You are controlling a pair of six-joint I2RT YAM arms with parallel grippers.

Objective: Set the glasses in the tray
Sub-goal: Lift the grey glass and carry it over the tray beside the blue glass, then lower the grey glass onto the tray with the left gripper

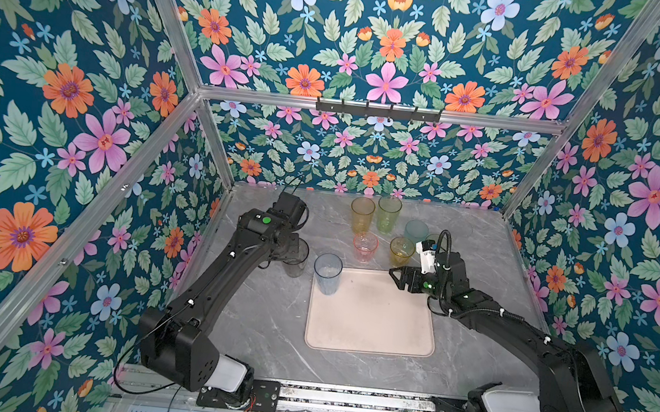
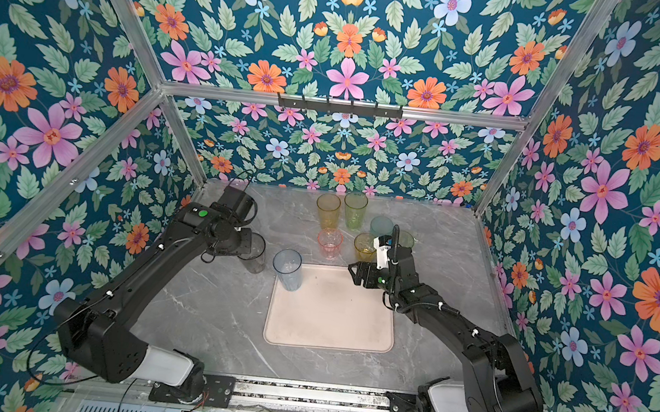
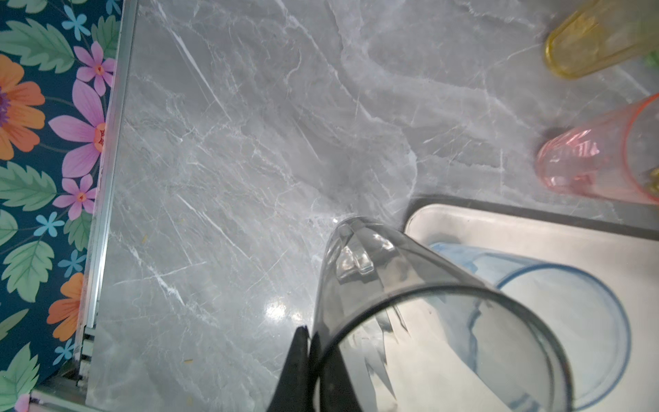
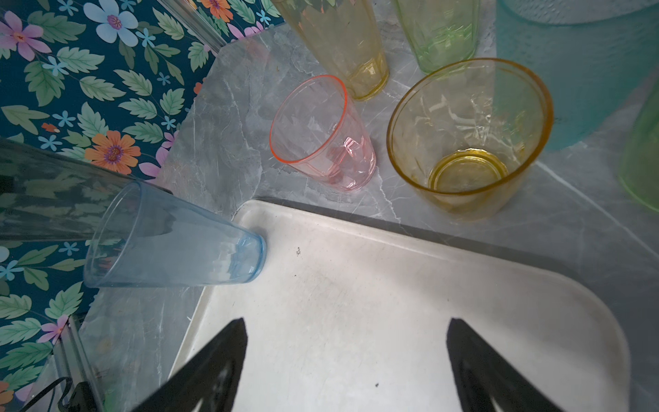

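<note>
One in, the rest to go: a pale blue glass (image 1: pixel 327 274) stands upright in the 11 o'clock corner of the tray (image 1: pixel 369 328). The left gripper (image 3: pixel 307 333) is pinched on the rim of a smoky grey glass (image 3: pixel 392 296) just off the tray at 10 o'clock. The right gripper (image 4: pixel 346 321) hangs spread and empty over the 1 o'clock corner. A pink glass (image 1: pixel 365 247), a short amber glass (image 1: pixel 401 251) and a teal glass (image 1: pixel 416 230), translucent and tapered, are among those waiting beyond the tray at 12 o'clock

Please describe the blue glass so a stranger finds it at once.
Find the pale pink tray on the marble table. On its far left corner stands a tall pale blue tumbler. No other glass is on the tray.
</note>
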